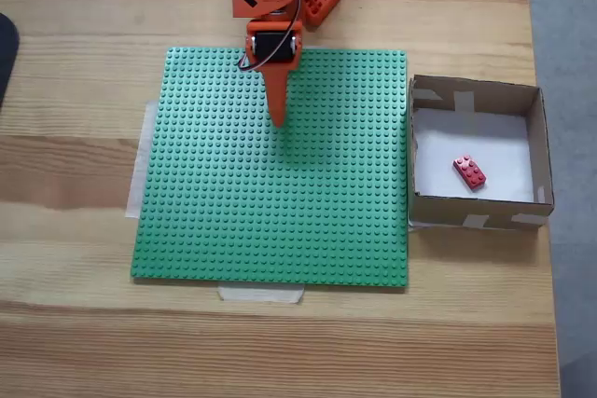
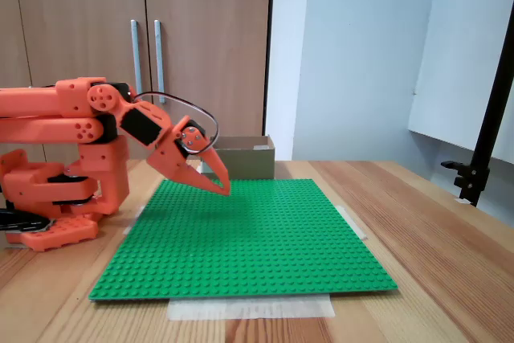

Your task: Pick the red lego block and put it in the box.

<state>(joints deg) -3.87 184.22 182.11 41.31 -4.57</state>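
The red lego block point(image 1: 469, 172) lies on the white floor of the cardboard box point(image 1: 477, 96), toward the middle of its front part; the box stands just right of the green baseplate in a fixed view. From the side, only the box point(image 2: 246, 158) shows behind the plate; the block is hidden by its wall. My orange gripper point(image 1: 277, 116) hangs over the upper middle of the baseplate, well left of the box. Its fingers meet in a point with nothing between them, as the gripper point(image 2: 222, 187) also shows from the side, just above the studs.
The green studded baseplate point(image 1: 280, 221) is taped to the wooden table point(image 1: 75, 184). The arm's base point(image 2: 56, 198) sits at the plate's far edge. A dark object point(image 1: 5, 53) pokes in at the left edge. Cabinet doors and a black stand point(image 2: 482, 150) lie beyond the table.
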